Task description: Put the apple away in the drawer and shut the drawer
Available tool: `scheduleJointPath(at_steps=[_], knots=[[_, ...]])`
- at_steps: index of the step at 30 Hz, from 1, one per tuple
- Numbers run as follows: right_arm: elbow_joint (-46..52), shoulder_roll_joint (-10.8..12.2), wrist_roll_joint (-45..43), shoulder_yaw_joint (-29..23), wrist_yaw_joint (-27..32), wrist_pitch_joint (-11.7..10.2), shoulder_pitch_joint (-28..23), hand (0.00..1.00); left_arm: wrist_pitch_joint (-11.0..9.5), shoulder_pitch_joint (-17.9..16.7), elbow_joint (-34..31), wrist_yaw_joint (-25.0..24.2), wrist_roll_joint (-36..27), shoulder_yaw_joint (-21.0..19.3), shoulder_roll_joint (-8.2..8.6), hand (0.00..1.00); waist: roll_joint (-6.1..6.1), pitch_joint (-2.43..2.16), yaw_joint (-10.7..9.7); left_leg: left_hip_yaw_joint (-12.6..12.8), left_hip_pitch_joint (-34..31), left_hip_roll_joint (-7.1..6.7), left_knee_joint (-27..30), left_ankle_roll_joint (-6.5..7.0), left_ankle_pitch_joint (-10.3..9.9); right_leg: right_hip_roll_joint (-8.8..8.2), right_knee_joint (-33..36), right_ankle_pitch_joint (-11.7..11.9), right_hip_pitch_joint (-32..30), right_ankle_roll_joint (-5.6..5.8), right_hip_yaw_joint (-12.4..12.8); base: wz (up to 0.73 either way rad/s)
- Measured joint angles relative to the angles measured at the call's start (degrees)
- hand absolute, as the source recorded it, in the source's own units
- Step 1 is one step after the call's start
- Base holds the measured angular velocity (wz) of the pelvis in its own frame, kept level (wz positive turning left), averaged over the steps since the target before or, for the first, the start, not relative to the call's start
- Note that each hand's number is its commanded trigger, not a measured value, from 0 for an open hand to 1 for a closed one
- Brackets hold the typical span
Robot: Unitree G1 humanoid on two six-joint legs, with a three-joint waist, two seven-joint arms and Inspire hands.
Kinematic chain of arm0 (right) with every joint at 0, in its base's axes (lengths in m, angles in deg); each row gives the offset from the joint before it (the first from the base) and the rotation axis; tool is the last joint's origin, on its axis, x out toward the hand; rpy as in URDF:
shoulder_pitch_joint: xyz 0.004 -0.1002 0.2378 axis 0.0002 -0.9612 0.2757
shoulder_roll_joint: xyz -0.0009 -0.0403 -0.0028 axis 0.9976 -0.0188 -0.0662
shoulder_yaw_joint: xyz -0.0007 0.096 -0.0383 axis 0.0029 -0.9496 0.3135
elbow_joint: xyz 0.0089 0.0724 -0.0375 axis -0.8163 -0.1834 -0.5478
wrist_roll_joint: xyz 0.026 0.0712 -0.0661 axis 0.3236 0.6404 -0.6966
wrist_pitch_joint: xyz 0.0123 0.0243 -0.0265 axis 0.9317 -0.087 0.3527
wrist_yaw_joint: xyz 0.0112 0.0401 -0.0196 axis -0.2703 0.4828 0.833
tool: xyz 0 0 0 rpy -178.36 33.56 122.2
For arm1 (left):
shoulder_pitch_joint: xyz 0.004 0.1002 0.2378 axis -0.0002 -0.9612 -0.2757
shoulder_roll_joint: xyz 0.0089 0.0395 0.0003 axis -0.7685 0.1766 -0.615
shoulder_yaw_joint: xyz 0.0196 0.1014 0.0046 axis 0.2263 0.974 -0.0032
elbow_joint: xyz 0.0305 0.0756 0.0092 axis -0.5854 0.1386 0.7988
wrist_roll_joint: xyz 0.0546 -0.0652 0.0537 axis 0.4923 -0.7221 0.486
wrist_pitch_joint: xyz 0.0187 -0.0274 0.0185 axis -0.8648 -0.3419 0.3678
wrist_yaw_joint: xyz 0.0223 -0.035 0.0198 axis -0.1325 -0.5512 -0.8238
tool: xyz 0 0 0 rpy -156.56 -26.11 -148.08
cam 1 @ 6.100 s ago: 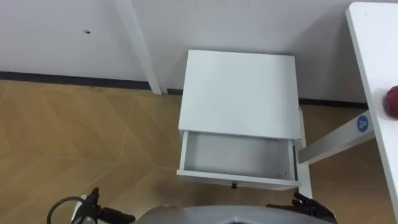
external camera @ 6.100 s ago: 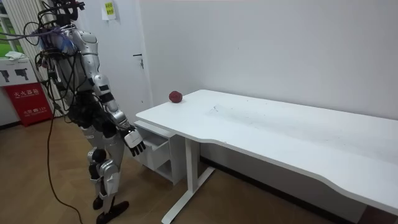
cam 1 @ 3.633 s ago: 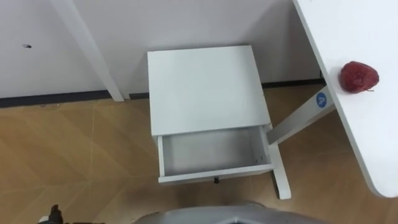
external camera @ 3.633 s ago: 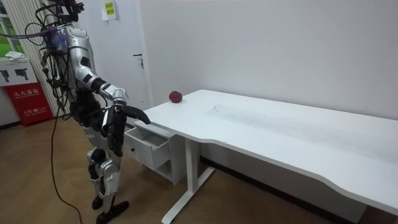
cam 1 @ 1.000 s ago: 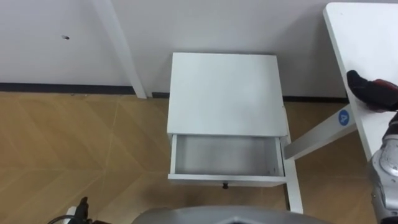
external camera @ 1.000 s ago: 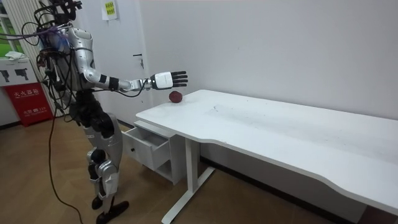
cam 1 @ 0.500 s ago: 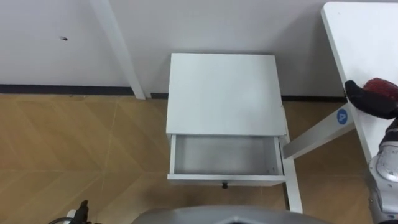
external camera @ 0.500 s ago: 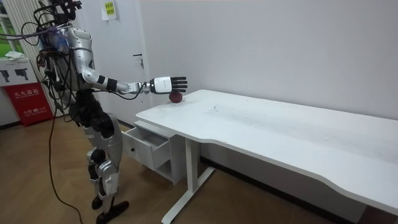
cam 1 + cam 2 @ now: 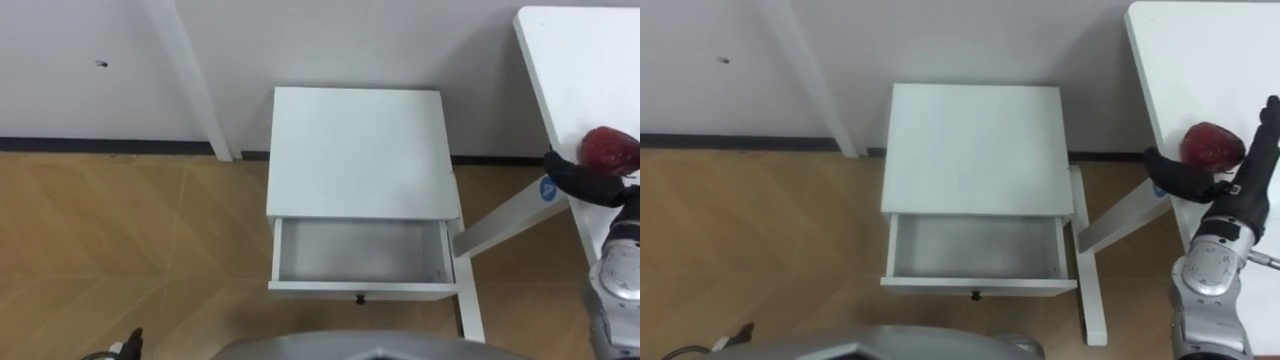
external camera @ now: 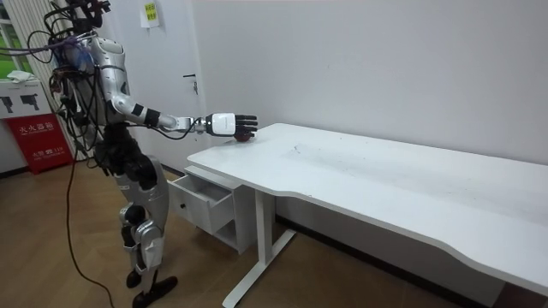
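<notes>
The robot stands upright at the end of the white table (image 10: 360, 171), beside the low white cabinet (image 9: 355, 150) that sits against the wall. Its right arm is stretched out level to the table's near corner.

The apple (image 9: 1212, 143), dark red, sits on the table at that corner, close to the edge. The right hand (image 9: 1230, 190) is at the apple. The thumb lies along the apple's cabinet side and the fingers (image 9: 1267, 125) reach up past its far side, so it sits in the gap between them. The fingers look straight and spread, not clamped on the fruit. From across the room the hand covers most of the apple, and I cannot tell whether the palm touches it.

The drawer (image 9: 330, 289) is pulled out toward the robot. Its grey inside is bare and a small dark knob shows on its front. The slanted table leg (image 9: 505, 215) comes down just beside it.

A sliver of the left hand (image 9: 128, 343) shows low by the robot's side. I cannot tell its state.
</notes>
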Motion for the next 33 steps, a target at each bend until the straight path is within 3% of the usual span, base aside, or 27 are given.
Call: scheduleJointPath(at_steps=[14, 33], knots=[[-2.4, 0.2, 2.0, -1.9, -0.2, 0.7, 0.7, 1.0, 2.1, 0.1, -0.8, 0.0, 0.0, 0.0, -0.2, 0.0, 0.01, -0.06, -0.4, -0.6, -0.7, -0.01, 0.3, 0.01, 0.0, 0.0, 0.0, 0.0, -0.3, 0.0, -1.2, 0.01], [-2.4, 0.2, 2.5, -1.6, -4.2, 1.1, 1.5, 1.0, 2.4, 0.6, -0.9, 0.0, 0.1, 0.0, -0.19, 0.0, -0.1, 0.21, -0.5, -1.3, -0.9, -0.05, 0.1, 0.01, 0.0, 0.02, 0.1, 0.0, -0.2, 0.0, -1.7, 0.0]])
